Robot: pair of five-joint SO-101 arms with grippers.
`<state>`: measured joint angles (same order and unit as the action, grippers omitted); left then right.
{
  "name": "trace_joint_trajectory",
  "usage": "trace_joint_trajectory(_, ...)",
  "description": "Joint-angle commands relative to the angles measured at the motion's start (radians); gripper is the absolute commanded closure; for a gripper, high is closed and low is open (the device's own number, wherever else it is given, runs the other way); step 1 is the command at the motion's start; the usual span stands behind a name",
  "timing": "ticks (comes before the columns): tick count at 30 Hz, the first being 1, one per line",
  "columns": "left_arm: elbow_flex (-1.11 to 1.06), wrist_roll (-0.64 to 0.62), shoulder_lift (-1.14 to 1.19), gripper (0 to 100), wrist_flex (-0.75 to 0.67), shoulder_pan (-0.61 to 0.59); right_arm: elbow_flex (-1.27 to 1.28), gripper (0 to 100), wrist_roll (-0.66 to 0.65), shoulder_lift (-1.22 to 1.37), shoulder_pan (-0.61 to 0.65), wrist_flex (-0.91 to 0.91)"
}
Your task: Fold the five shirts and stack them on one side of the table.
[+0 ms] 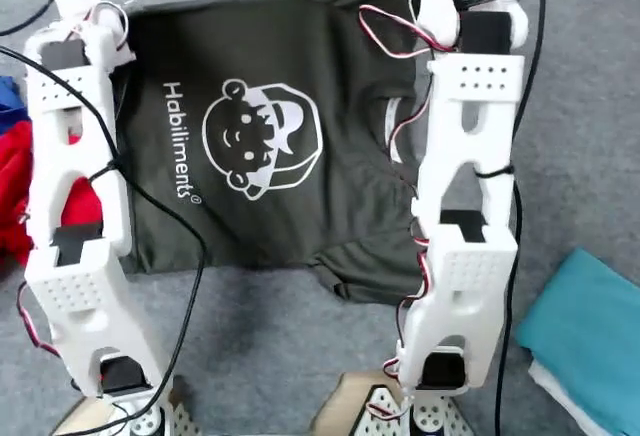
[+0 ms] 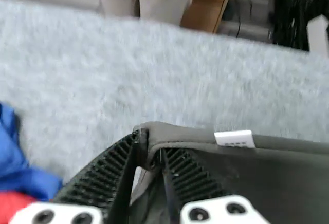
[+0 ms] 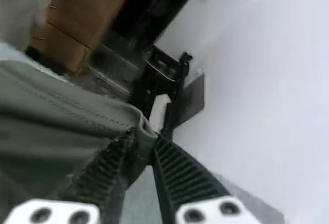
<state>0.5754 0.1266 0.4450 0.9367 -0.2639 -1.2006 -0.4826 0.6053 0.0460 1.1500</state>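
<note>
Table: a grey felt-like top [image 1: 250, 356] that carries all the clothing and both arms.
Olive-grey T-shirt: it [image 1: 330, 86] lies spread flat with the print up, mid-table between the 2 arms. Its far edge is the part in hand.
Arms: the left arm [image 1: 75, 206] runs along 1 side of the T-shirt and the right arm [image 1: 465, 186] lies over the other. Both stretch out to that far edge.
Teal shirt: it [image 1: 590, 326] sits folded at the near right corner on a white cloth [image 1: 560, 391]. This is likely the start of the stack, kept apart from the work area.
Red shirt, blue shirt: the red shirt [image 1: 15, 181] and blue shirt [image 1: 8, 96] are crumpled just beside the left arm, seemingly waiting their turn.
Left gripper: it [image 2: 151, 147] is clenched on a far corner of the T-shirt, with fabric pinched between the ribbed pads.
Right gripper: it [image 3: 144, 136] is clamped on the stitched edge at the other far end.
Why: 2 matching pinches probably keep the edge straight, so it can be carried over as 1 clean fold.
White tag: it [image 2: 234, 138] is sewn into the edge, just beside the left gripper.
</note>
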Motion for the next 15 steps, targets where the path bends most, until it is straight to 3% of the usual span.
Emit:
trace_joint_trajectory(1, 0.081, 0.048, -0.012, 98, 0.150, 0.017, -0.177, 99.3, -0.051, 0.004, 0.024, 0.267)
trace_joint_trajectory(6, 0.046, 0.137, -0.012, 98, 0.325, 0.069, -0.328, 99.4, -0.064, 0.016, 0.045, 0.496)
trace_joint_trajectory(10, -0.071, 0.140, -0.035, 98, 0.338, 0.072, -0.449, 99.4, -0.063, 0.018, 0.054, 0.641)
trace_joint_trajectory(15, -0.374, 0.181, -0.239, 98, 0.313, 0.077, -0.455, 99.4, -0.057, 0.010, 0.010, 0.640)
